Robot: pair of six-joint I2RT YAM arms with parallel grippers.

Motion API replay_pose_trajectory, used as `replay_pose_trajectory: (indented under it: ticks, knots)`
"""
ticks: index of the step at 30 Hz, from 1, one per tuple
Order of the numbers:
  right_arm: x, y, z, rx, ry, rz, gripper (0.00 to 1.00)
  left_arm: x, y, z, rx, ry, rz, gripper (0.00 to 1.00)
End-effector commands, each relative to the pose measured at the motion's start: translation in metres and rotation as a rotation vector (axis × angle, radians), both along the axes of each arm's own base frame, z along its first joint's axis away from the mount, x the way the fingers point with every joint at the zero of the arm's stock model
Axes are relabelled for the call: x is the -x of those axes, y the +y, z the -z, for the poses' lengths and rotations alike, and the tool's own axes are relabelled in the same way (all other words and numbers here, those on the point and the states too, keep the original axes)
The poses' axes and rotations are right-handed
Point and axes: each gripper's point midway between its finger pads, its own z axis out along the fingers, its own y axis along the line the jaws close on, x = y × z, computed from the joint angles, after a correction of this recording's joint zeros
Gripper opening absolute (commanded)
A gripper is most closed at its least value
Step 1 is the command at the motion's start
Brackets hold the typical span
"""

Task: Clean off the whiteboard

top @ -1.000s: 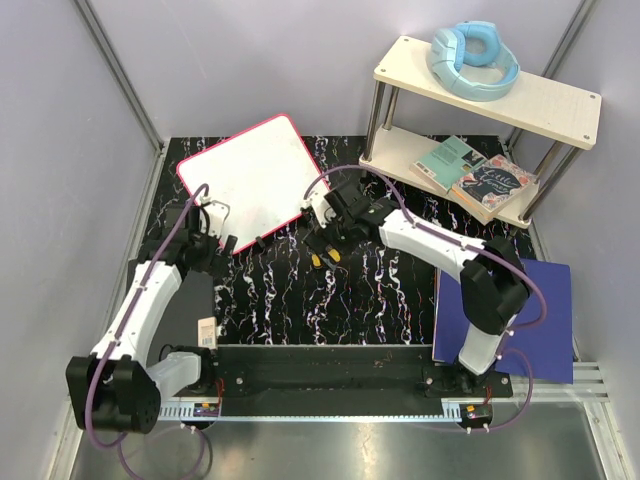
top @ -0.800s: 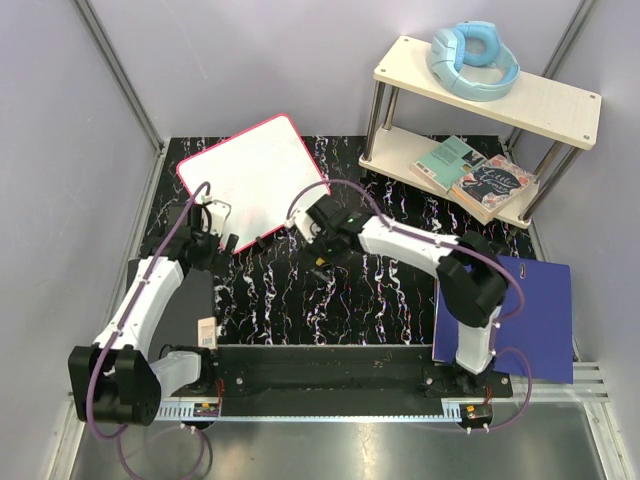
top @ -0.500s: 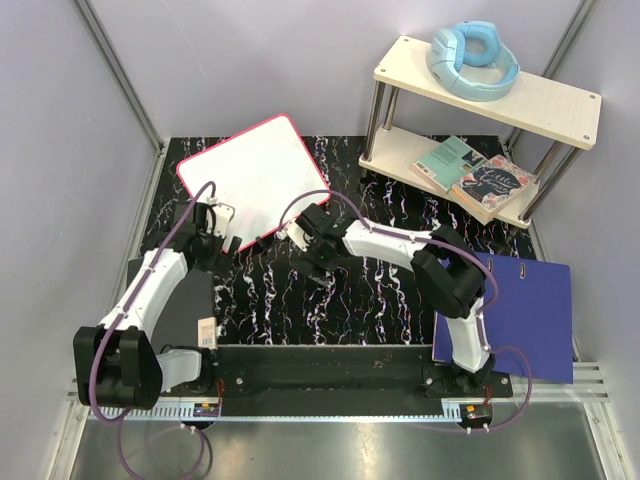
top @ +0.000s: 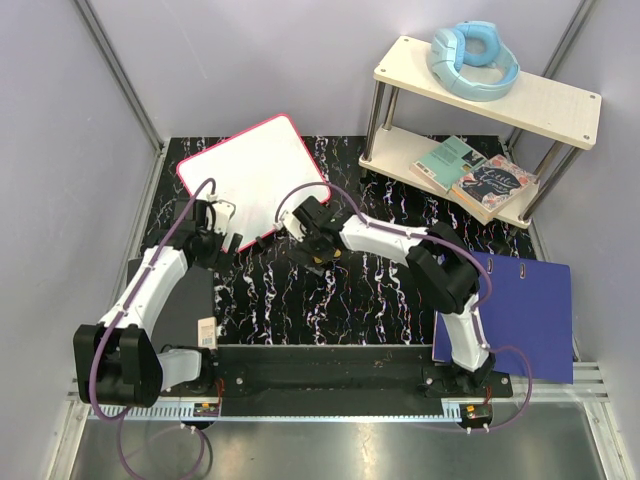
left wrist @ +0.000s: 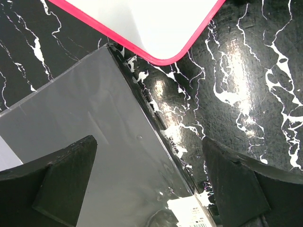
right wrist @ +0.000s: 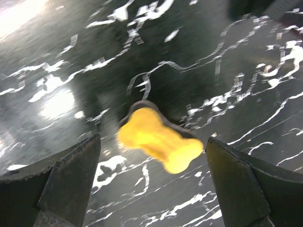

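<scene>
The whiteboard [top: 252,175] lies flat at the back left, white with a red-pink rim; no marks show on it. Its near corner shows in the left wrist view [left wrist: 156,23]. My left gripper [top: 225,243] is open and empty just off that corner, above the black panel's edge [left wrist: 149,189]. A yellow bone-shaped eraser [right wrist: 158,139] lies on the black marbled table. My right gripper [right wrist: 154,175] is open and hovers over it, with a finger on each side and neither touching it. In the top view the right gripper [top: 316,252] covers the eraser.
A black flat panel [left wrist: 94,142] with a white label lies at the left under my left arm. A blue folder [top: 545,310] lies at the right. A two-tier shelf [top: 480,110] at the back right holds blue headphones [top: 472,58] and books [top: 480,178].
My right gripper has come down and turned slightly over the eraser. My left gripper has stayed in place. The whiteboard has not moved.
</scene>
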Motion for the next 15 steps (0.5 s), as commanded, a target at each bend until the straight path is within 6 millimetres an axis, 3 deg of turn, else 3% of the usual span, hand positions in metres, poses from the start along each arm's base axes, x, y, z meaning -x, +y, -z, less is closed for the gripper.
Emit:
replay_pose_trajectory:
  ticks: [1,5,8,15]
  knots:
    - [-0.041,0.003,-0.013,-0.049,-0.076,0.044,1.00,-0.012,-0.004,-0.013,0.023,-0.055,0.017,0.99]
    - [-0.062,-0.008,-0.003,-0.043,-0.072,0.099,1.00,-0.012,-0.004,-0.013,0.015,-0.057,0.023,0.99]
    - [-0.065,-0.008,0.002,-0.108,-0.005,0.127,1.00,-0.011,-0.002,-0.012,0.004,-0.056,0.023,0.99]
    - [-0.028,-0.015,0.004,-0.143,0.154,0.103,1.00,-0.006,-0.002,-0.006,0.006,-0.044,0.023,0.99]
